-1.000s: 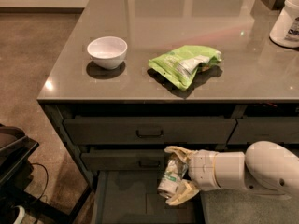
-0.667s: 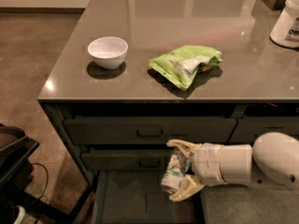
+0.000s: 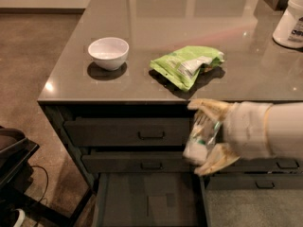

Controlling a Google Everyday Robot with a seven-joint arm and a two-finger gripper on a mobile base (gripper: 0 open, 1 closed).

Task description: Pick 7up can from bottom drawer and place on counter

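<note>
My gripper (image 3: 202,137) is shut on the 7up can (image 3: 200,140), a silvery-white can with green markings, tilted between the two tan fingers (image 3: 210,109). It hangs in front of the upper drawer fronts, just below the counter's (image 3: 142,86) front edge and well above the open bottom drawer (image 3: 149,198). The drawer floor below shows dark grey and bare. My white arm (image 3: 265,129) comes in from the right.
A white bowl (image 3: 108,52) and a lime-green snack bag (image 3: 187,64) lie on the counter near its front edge. A white tub (image 3: 289,20) stands at the far right. Two shut drawers with loop handles (image 3: 151,135) sit above the open one. Dark equipment (image 3: 12,160) stands at the left.
The gripper has lifted the can up out of the bottom drawer, from near its rim to the level of the upper drawers, close under the counter edge.
</note>
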